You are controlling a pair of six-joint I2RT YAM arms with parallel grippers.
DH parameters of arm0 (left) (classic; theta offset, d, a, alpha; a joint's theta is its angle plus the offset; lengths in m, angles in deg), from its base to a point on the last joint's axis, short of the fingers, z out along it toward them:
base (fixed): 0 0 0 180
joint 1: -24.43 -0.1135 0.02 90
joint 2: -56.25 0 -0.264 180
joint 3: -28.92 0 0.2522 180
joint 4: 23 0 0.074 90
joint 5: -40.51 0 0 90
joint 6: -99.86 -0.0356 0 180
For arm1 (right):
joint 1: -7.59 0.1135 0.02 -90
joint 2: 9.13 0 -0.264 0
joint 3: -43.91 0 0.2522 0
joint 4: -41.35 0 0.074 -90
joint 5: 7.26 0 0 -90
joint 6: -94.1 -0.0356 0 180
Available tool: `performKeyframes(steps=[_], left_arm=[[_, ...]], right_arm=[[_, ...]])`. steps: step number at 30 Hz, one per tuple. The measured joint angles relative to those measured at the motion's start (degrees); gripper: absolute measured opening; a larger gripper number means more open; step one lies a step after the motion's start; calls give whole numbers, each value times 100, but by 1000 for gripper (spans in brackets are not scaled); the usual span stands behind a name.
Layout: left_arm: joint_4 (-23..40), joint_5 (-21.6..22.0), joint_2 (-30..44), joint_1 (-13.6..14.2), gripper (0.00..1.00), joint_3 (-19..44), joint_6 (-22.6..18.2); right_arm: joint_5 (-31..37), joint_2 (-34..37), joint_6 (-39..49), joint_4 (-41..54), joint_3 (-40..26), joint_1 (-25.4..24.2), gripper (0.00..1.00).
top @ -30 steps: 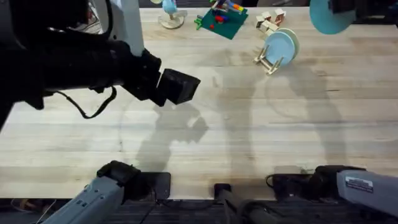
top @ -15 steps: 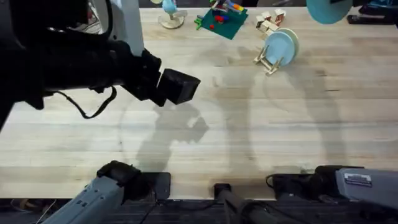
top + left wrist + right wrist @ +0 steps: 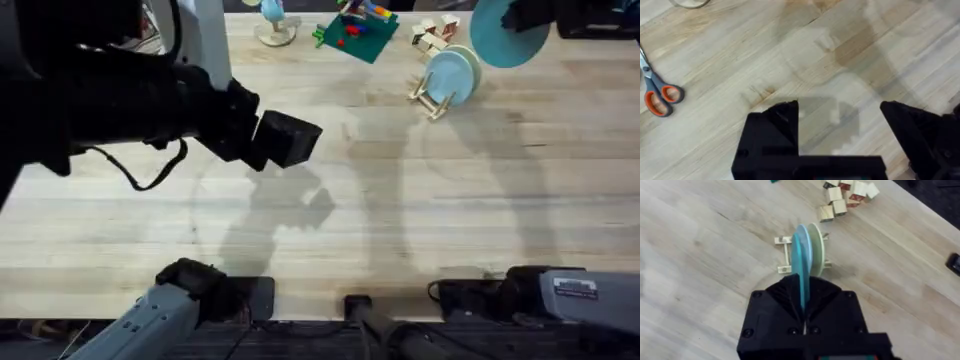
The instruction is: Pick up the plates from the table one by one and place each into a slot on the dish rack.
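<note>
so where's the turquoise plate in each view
Overhead: the turquoise plate is at the top right, held up by the right arm, just right of the dish rack.
Right wrist: seen edge-on between the right gripper fingers, lined up over the rack.
Left wrist: not in it.
Shared landmark: the dish rack with the pale blue plate standing in it, and the wooden blocks beyond.

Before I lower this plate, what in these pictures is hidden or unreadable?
- Free rack slots: in the overhead view the pale blue plate and cream plate cover the dish rack; in the right wrist view the held turquoise plate crosses it.
- Right gripper: cut off by the overhead view's top edge.
- Scissors: blades cut off by the left wrist view's edge.
</note>
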Motion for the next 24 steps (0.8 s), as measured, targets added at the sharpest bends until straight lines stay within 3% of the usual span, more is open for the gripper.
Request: performKeyframes(steps=[24], left_arm=[[127, 2, 0, 0, 995, 0, 0]], right_arm=[[-126, 1057, 224, -40, 0, 262, 31]])
